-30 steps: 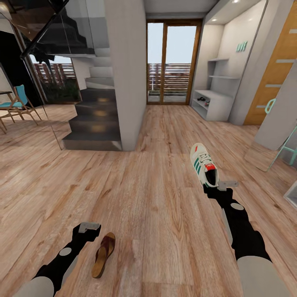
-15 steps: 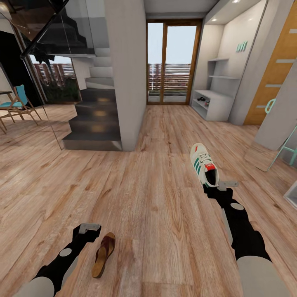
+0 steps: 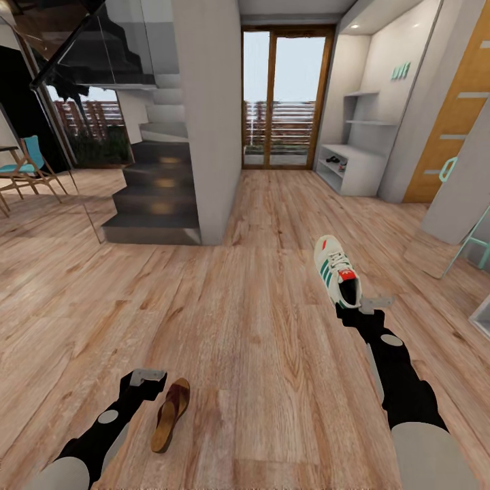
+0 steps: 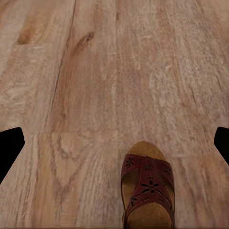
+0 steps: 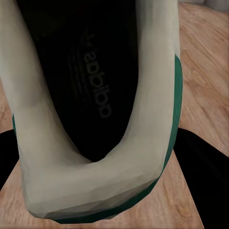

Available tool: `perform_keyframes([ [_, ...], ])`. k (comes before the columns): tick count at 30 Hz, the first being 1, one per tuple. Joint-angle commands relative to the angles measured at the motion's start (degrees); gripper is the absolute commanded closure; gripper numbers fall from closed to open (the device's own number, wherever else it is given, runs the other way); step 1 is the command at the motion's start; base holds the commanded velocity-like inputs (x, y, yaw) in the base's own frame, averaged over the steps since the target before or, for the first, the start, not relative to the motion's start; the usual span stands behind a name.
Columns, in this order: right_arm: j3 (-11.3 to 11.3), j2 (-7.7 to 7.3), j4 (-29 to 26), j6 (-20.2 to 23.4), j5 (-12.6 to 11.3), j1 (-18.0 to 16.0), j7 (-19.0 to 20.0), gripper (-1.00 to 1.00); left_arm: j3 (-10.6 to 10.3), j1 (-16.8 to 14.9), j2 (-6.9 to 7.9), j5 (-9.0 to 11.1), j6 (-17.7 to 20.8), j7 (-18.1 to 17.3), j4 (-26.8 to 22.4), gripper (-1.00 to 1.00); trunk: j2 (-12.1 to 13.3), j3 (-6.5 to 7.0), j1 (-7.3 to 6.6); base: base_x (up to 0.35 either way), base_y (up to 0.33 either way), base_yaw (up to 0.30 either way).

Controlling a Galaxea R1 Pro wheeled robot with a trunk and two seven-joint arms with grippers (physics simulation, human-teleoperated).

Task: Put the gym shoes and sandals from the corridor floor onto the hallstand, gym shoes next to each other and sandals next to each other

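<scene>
My right gripper (image 3: 355, 304) is shut on the heel of a white gym shoe (image 3: 335, 267) with green stripes and a red tongue, held just above the corridor floor (image 3: 258, 327). In the right wrist view the shoe's heel and dark insole (image 5: 95, 95) sit between the black fingers (image 5: 200, 167). A brown sandal (image 3: 171, 414) lies flat on the planks just right of my left gripper (image 3: 148, 376), which is open. Its toe end (image 4: 148, 188) shows between the widely spread fingers (image 4: 9, 148). The pale hallstand (image 3: 364, 170) stands far ahead on the right, with small dark items (image 3: 332, 161) on the shelf under its bench top.
A dark staircase (image 3: 156, 197) and a grey pillar (image 3: 207, 122) stand ahead on the left. Glass doors (image 3: 282, 102) close the corridor's far end. A wooden door (image 3: 456, 116) and a leaning panel (image 3: 442, 231) line the right side. Chairs (image 3: 27, 170) are at the far left.
The whole view has shifted slightly, so the camera moved. The right gripper still holds the gym shoe and the left gripper stays open beside the sandal.
</scene>
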Motion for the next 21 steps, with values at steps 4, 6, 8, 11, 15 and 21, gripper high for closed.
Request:
perform_keyframes([
  [4,-0.15,0.03,-0.11,0.26,0.59,-0.03,0.48,1.0,0.47,-0.04,-0.04,-0.59,-0.25,-0.34,0.03,-1.0,-0.08,-1.29,0.08,0.0,0.0,0.0],
  [6,-0.18,0.02,-0.12,0.27,0.59,-0.07,0.47,1.0,0.45,-0.04,-0.04,-0.64,-0.27,-0.34,0.08,-1.0,-0.11,-1.91,0.14,0.0,0.0,0.0],
  [8,-0.19,-0.01,-0.12,0.26,0.59,-0.07,0.47,1.0,0.41,-0.04,-0.04,-0.66,-0.3,-0.34,0.1,-1.0,-0.13,-2.54,0.19,0.0,0.0,0.0],
  [11,-0.2,-0.04,-0.12,0.25,0.59,-0.07,0.47,1.0,0.39,-0.04,-0.04,-0.67,-0.32,-0.39,0.11,-1.0,-0.17,-3.48,0.27,0.0,0.0,0.0],
  [15,-0.2,-0.05,-0.18,0.24,0.59,-0.05,0.48,1.0,0.38,-0.04,-0.09,-0.68,-0.32,-0.42,0.12,-1.0,-0.23,-4.73,0.37,0.0,0.0,0.0],
  [21,-0.25,-0.06,-0.83,0.24,0.59,-0.06,0.47,1.0,0.38,-0.04,-0.26,-0.6,-0.35,-3.34,0.19,-1.0,-0.31,-6.61,0.52,0.0,0.0,0.0],
])
